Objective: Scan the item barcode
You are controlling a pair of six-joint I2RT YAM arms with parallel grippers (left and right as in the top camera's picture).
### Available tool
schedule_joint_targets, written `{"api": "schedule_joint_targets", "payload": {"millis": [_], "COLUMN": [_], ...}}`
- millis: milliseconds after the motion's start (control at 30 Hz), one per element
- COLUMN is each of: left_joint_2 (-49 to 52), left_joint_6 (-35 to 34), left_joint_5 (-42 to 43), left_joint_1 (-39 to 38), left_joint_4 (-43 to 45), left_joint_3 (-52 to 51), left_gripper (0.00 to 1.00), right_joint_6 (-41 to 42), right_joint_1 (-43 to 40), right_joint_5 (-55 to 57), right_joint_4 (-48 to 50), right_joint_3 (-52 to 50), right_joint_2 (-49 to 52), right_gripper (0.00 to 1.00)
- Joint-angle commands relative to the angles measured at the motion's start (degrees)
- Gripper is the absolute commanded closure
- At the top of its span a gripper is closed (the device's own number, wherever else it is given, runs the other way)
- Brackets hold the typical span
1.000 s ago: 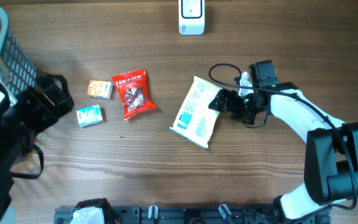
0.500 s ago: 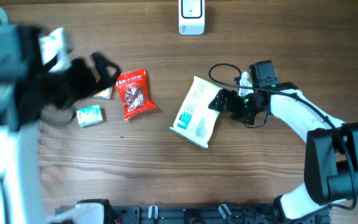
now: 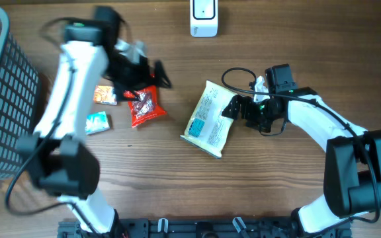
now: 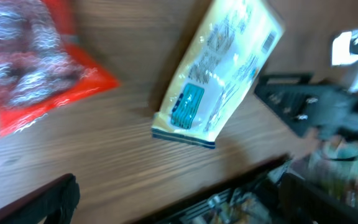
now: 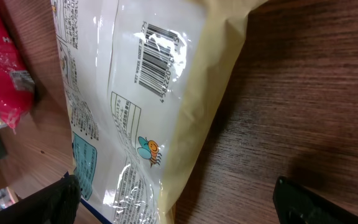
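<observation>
A cream bag (image 3: pixel 207 120) with blue print lies flat mid-table, its barcode (image 5: pixel 157 65) facing up in the right wrist view. My right gripper (image 3: pixel 231 107) stands open at the bag's right edge, and that edge of the bag (image 5: pixel 166 124) lies between its fingers (image 5: pixel 319 202). My left gripper (image 3: pixel 143 74) hovers open over the top of a red snack packet (image 3: pixel 143 106), holding nothing. The left wrist view shows the bag (image 4: pixel 219 68) and the red packet (image 4: pixel 30 62), blurred. A white scanner (image 3: pixel 204 18) stands at the far edge.
A grey mesh basket (image 3: pixel 2 99) fills the left side. A small orange packet (image 3: pixel 105 94) and a teal packet (image 3: pixel 96 122) lie left of the red one. The right arm's cable (image 3: pixel 240 73) loops above the bag.
My left arm has swung from the far left, by the basket, across to above the red packet. The right arm and the bag have not moved.
</observation>
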Motion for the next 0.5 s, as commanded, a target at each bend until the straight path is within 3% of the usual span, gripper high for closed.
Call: {"api": "schedule_joint_targets", "payload": {"millis": [0,200,367,467], "left_joint_2": [4.81,5.75,5.77,5.77], "left_joint_6": [5.75,7.41,2.95,0.72], "left_joint_5": [7.06,21.35,22.27,22.18], "left_joint_1": [-4.11,-7.34,-10.32,-12.39], "left_joint_4": [7.98,29.64,39.71,43.19], "left_joint_3": [-9.42,-27.41,-34.53,-36.15], "left_gripper": [0.0,0.0,0.01,0.13], "right_joint_6": [-1.27,-1.22,-1.25,-1.2], "right_joint_1": [0.07,0.07,0.07,0.07], "right_joint_5": [-0.09,-0.11,-0.61,-1.68], "right_joint_4": [0.04,-0.13,-0.39,-0.5], "right_joint_3": [-0.04,-0.04,-0.04,-0.04], "right_joint_2": [0.48,0.48,0.48,0.48], "right_gripper": [0.0,0.01,0.0,0.0]}}
